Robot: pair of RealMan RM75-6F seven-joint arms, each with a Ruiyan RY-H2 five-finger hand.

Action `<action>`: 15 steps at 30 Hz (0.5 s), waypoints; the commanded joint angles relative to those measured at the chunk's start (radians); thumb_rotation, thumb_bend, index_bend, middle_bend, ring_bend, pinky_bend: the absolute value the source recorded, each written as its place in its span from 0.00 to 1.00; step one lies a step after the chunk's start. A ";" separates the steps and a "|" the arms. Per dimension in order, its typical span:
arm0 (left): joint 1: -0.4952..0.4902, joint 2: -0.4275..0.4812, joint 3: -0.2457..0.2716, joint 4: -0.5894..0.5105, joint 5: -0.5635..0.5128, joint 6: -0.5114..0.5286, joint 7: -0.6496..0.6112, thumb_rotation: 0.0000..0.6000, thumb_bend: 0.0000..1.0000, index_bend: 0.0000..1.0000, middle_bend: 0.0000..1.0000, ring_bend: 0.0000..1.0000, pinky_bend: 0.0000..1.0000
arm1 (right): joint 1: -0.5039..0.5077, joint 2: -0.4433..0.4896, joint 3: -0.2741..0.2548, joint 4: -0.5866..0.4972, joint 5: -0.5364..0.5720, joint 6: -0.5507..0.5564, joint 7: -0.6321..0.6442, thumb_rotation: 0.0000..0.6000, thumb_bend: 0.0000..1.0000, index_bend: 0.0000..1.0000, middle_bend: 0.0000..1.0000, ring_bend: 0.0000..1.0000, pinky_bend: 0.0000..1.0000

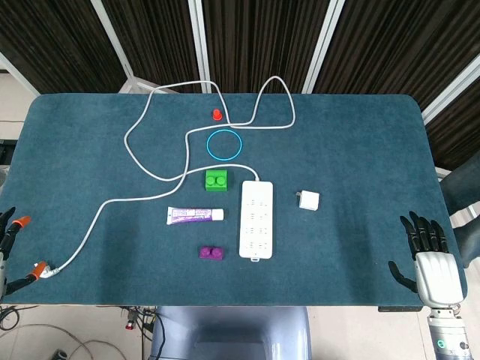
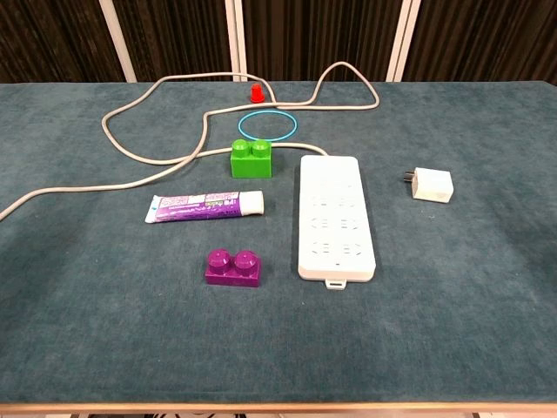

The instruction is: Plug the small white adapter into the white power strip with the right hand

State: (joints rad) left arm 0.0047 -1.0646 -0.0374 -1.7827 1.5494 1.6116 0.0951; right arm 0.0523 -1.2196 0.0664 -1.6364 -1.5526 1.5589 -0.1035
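Observation:
The small white adapter [image 1: 308, 200] [image 2: 432, 185] lies flat on the teal table, its prongs toward the white power strip [image 1: 256, 219] [image 2: 337, 216] a short way to its left. The strip lies lengthwise at table centre, sockets up, cord running off its far end. My right hand [image 1: 428, 251] hovers at the table's right front edge, fingers spread, holding nothing, well right of the adapter. My left hand [image 1: 9, 229] shows only at the far left edge, its orange-tipped fingers apart. Neither hand appears in the chest view.
A green brick [image 1: 217, 180] [image 2: 251, 158] sits at the strip's far left corner. A toothpaste tube [image 1: 195, 215] [image 2: 205, 206] and purple brick [image 1: 211, 253] [image 2: 234, 267] lie left of the strip. A blue ring [image 1: 224, 144] and small red piece [image 1: 217, 114] lie farther back. The cord [image 1: 135, 150] loops across the left half.

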 commanded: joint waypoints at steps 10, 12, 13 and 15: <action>0.001 -0.004 -0.001 0.000 0.003 0.003 0.008 1.00 0.17 0.16 0.00 0.00 0.06 | 0.006 -0.007 -0.005 0.002 0.004 -0.020 0.004 1.00 0.36 0.00 0.00 0.03 0.03; 0.001 -0.004 -0.001 0.000 0.003 0.004 0.008 1.00 0.17 0.16 0.00 0.00 0.06 | 0.007 -0.006 -0.006 -0.001 0.006 -0.025 0.014 1.00 0.36 0.00 0.00 0.04 0.04; 0.001 -0.005 -0.002 0.000 0.002 0.003 0.007 1.00 0.17 0.16 0.00 0.00 0.06 | 0.007 -0.004 -0.007 -0.004 0.008 -0.028 0.022 1.00 0.36 0.00 0.00 0.04 0.05; 0.001 -0.003 -0.002 0.000 0.001 0.004 0.006 1.00 0.17 0.16 0.00 0.00 0.06 | 0.007 -0.002 -0.007 -0.007 0.011 -0.030 0.029 1.00 0.36 0.00 0.00 0.06 0.07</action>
State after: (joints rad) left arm 0.0057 -1.0679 -0.0390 -1.7827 1.5504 1.6152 0.1014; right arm 0.0592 -1.2228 0.0601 -1.6424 -1.5427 1.5299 -0.0757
